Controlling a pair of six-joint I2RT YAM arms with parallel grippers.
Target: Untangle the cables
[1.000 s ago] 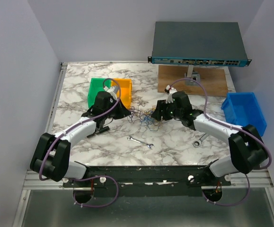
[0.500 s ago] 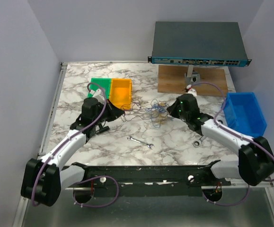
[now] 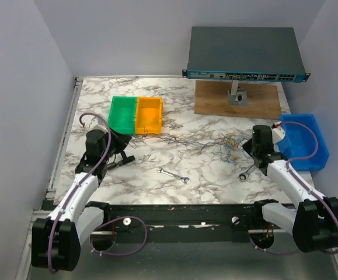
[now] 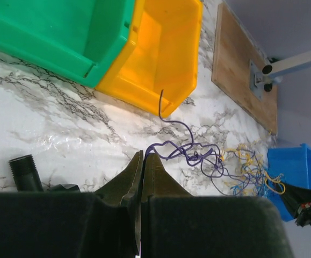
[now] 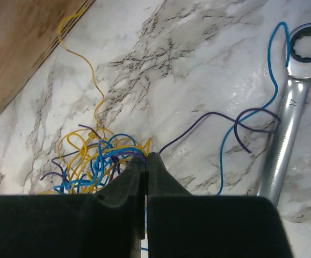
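The cables (image 3: 198, 143) are thin purple, blue and yellow wires drawn out in a loose line across the marble table between my two grippers. My left gripper (image 3: 129, 142) is shut on the end of a purple wire (image 4: 172, 151), its tips (image 4: 143, 155) near the orange bin. The purple wire runs to a blue and yellow clump (image 4: 253, 173) farther right. My right gripper (image 3: 246, 147) is shut on wires at the edge of that clump (image 5: 93, 156), its tips (image 5: 146, 156) low over the table. A loose blue wire (image 5: 274, 75) and a purple one (image 5: 219, 115) trail towards a wrench.
A green bin (image 3: 122, 114) and an orange bin (image 3: 149, 114) stand at back left. A blue bin (image 3: 302, 141) stands at the right. A network switch (image 3: 244, 52) sits above a wooden board (image 3: 215, 100). Two wrenches (image 3: 173, 175) (image 3: 247, 172) and a black fitting (image 4: 25, 171) lie on the table.
Both grippers have moved apart, the left one leftward and the right one rightward. The wire clump, bunched at the table's middle before, is now stretched out between them.
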